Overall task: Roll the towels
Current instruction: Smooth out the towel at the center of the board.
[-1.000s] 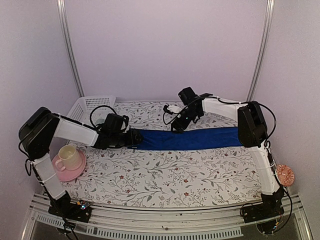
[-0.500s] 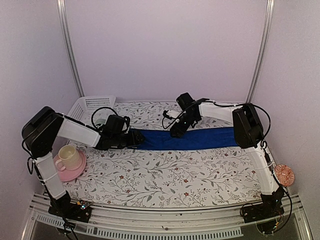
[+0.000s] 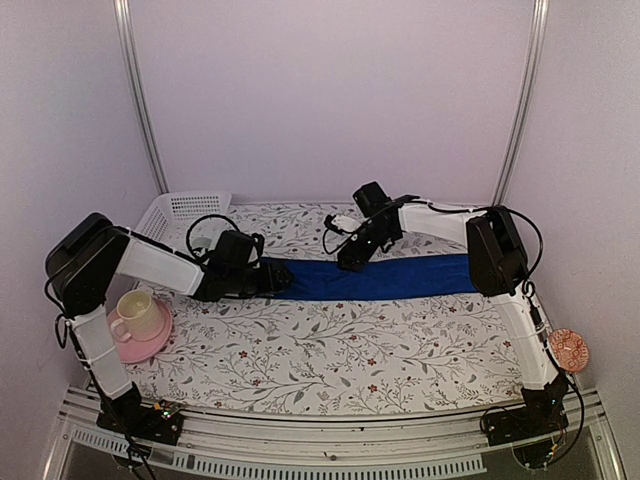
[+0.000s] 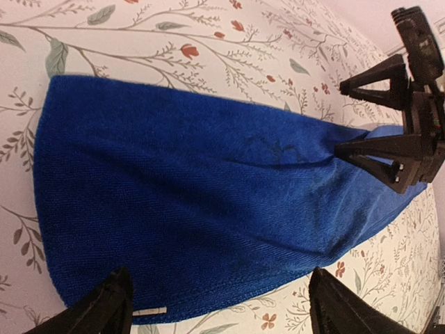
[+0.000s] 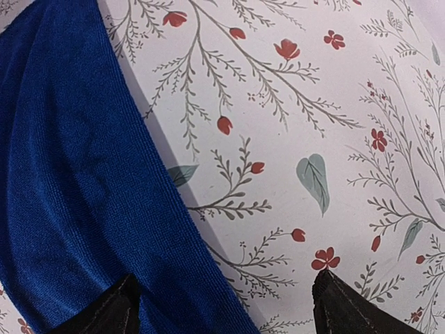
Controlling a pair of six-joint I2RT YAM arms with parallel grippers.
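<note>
Blue towel (image 3: 400, 279) (limp knit); flat strip

Blue towel (image 4: 195, 209) flat on floral tablecloth (image 4: 208, 42), right gripper (image 4: 341, 118) at its far edge

One blue towel (image 3: 390, 278), one cup (image 3: 136, 311), one pink saucer (image 3: 143, 346), one white basket (image 3: 180, 208) and two arms: left arm (image 3: 150, 265), right arm (image 3: 440, 215).

Plain pale lilac walls (image 3: 330, 100) with two metal uprights (image 3: 140, 100) enclose a table under a floral-print cloth (image 3: 330, 345), evenly lit.
</note>
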